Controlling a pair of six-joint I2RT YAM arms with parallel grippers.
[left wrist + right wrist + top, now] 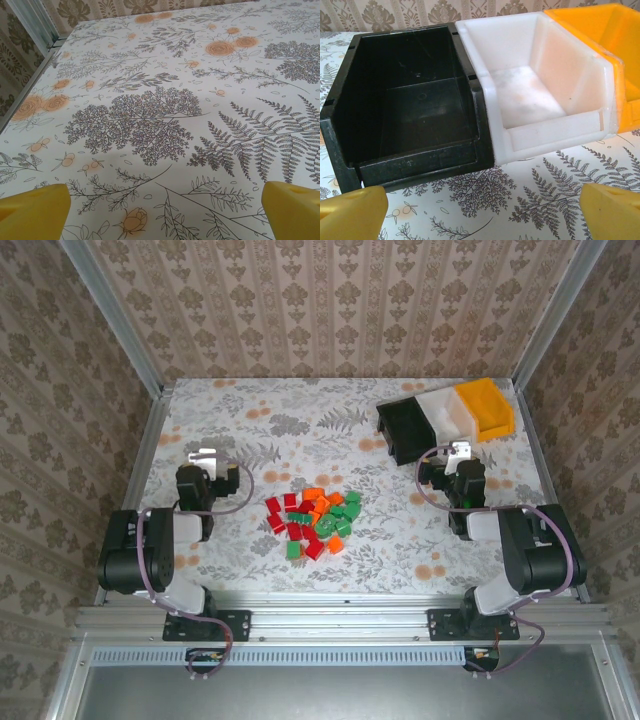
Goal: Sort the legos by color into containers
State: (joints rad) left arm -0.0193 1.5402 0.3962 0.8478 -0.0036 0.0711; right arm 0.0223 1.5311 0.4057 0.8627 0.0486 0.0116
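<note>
A pile of red, green and orange legos (314, 522) lies at the table's middle front. Three bins stand in a row at the back right: black (404, 428), white (447, 414) and orange-yellow (486, 405). From the right wrist the black bin (410, 110), the white bin (535, 95) and the orange-yellow bin (605, 30) look empty. My left gripper (205, 457) rests open left of the pile, yellow fingertips (35, 212) wide apart over bare cloth. My right gripper (458, 451) is open just in front of the bins, holding nothing.
A floral-patterned cloth (300, 430) covers the table. Metal frame rails (140, 450) run along the left and right edges, with wallpapered walls behind. Open cloth lies between the pile and the bins.
</note>
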